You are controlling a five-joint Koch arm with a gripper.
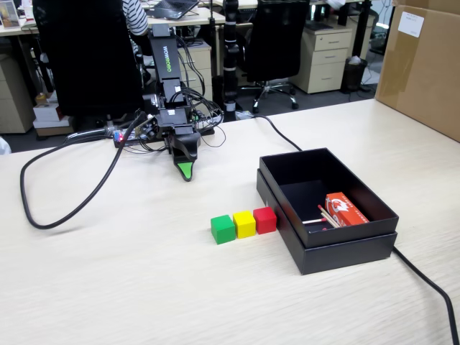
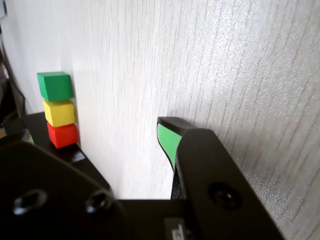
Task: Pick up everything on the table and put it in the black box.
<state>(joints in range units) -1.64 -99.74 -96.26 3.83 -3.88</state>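
**Cubes in a row beside the box, end effector hanging clear**

Cubes sit on the desk [image 1: 108,287] in a tight line of three: the green cube [image 1: 223,228], the yellow cube [image 1: 244,223] and the red cube [image 1: 264,219], each touching its neighbour. In the fixed view the row runs from 8 o'clock to 2 o'clock, with the red one just beside the near wall of the black box [image 1: 345,251], though I cannot tell whether they touch. The box lies at 3 o'clock of the cubes, open at the top, and holds an orange-red printed packet [image 1: 346,209] with a few thin sticks beside it.

My end effector [image 1: 185,169] points down at the desk at about 11 o'clock from the cubes, well apart from them, and grasps nothing. Only one green-tipped finger shows in the fixed view. In my wrist view I see the green pad of one finger [image 2: 168,141] over bare wood grain, and the other finger shows at the left edge, wide apart from the first, so I am released, not clenched. From there the cubes stand at 10 o'clock, green farthest.

A thick black cable [image 1: 72,208] loops across the desk at 9 o'clock from my base.
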